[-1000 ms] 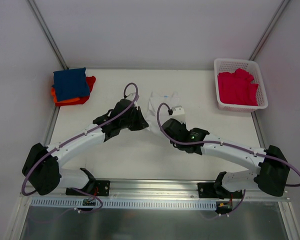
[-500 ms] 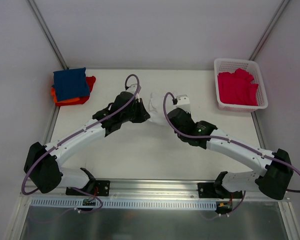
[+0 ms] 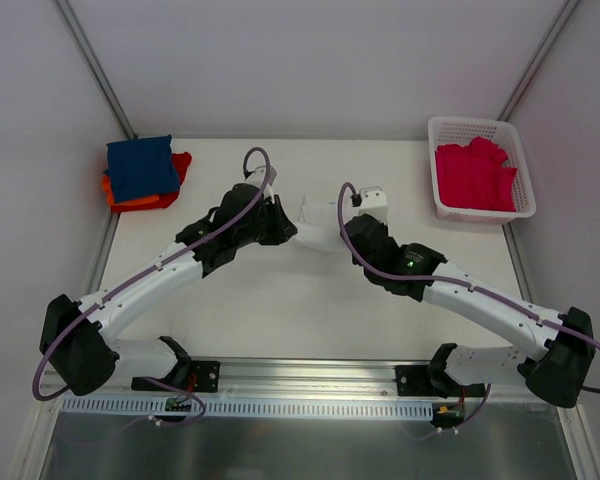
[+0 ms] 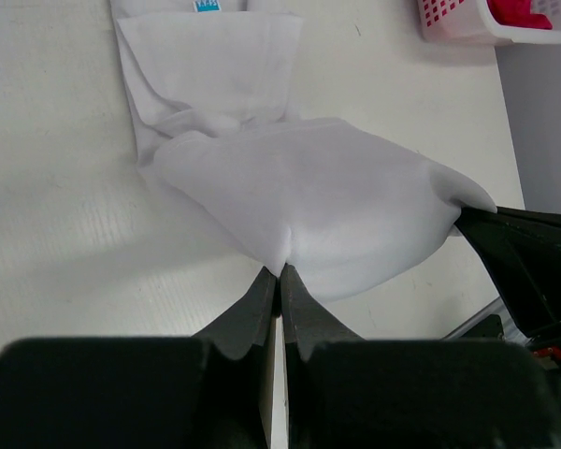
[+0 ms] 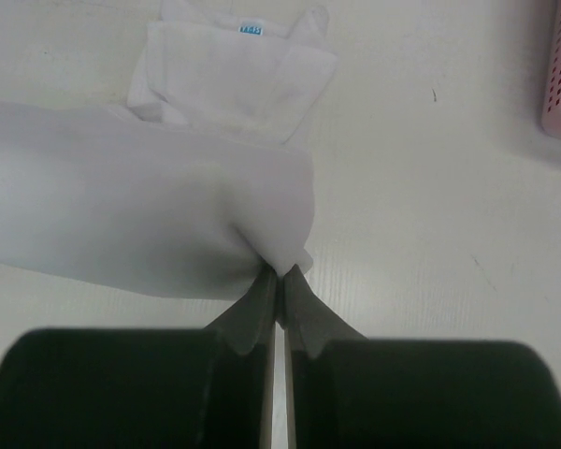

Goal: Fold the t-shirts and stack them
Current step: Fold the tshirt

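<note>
Well to the left of the basket (image 3: 436,205), we held the white t-shirt (image 3: 318,222) between our two arms. The left gripper (image 4: 280,271) was clenched on a lifted fold at the edge farther from the basket, and the right gripper (image 5: 280,271) was pinched on the corner nearer it. The collar end, with its neck label (image 5: 251,28), lay flat on the table (image 3: 280,310). Farthest from the basket, the navy t-shirt (image 3: 140,167) sat on the orange-red one (image 3: 180,163); crimson shirts (image 3: 475,175) lay inside the basket. We judged both grips thin. Each took only a small pinch of cloth, so uneven pulling could slip a corner free or drag the flat half and skew the fold.
</note>
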### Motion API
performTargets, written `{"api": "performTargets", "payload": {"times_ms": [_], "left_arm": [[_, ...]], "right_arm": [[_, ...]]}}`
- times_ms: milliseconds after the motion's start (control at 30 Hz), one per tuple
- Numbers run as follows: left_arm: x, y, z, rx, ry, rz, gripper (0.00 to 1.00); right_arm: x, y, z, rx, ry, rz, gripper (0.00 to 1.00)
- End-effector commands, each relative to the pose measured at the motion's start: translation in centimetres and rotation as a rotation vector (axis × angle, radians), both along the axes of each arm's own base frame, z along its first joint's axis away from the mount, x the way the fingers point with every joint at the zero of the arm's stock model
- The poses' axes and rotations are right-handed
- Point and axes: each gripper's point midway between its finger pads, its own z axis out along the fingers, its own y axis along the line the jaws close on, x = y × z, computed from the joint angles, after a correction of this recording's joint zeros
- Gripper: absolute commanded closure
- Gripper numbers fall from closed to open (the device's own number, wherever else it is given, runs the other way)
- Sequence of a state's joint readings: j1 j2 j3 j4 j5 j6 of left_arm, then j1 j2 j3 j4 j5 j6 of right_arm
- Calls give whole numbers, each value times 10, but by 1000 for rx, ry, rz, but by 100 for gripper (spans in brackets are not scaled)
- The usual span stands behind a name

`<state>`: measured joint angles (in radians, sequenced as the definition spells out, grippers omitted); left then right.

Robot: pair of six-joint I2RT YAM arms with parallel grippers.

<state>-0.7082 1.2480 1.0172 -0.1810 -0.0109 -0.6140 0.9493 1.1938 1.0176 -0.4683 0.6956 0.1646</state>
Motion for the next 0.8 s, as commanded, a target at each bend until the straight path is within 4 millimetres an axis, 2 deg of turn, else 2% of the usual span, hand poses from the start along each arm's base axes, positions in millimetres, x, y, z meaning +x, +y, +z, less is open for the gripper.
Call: {"api": "performTargets", "payload": {"times_ms": [0, 67, 100, 367, 500, 700, 767], "left_arm": [[13, -2, 11, 27, -51, 15, 100], [19, -5, 14, 40, -65, 6, 100], [22, -8, 8, 54, -55, 5, 100], [51, -19, 3, 108, -68, 2, 100], [69, -18, 9, 108, -82, 14, 100], [99, -11, 8, 122, -85, 36, 100], [110, -8, 2, 134, -78, 44, 100]], "right_arm": [[13, 0, 25, 1, -63, -18, 100], [18, 3, 24, -15, -62, -11, 100], [22, 2, 24, -18, -64, -17, 100], [54, 3, 17, -40, -49, -33, 100], [72, 2, 13, -33, -40, -42, 100], [104, 0, 11, -60, -44, -49, 100], [114, -3, 10, -62, -41, -54, 100]]}}
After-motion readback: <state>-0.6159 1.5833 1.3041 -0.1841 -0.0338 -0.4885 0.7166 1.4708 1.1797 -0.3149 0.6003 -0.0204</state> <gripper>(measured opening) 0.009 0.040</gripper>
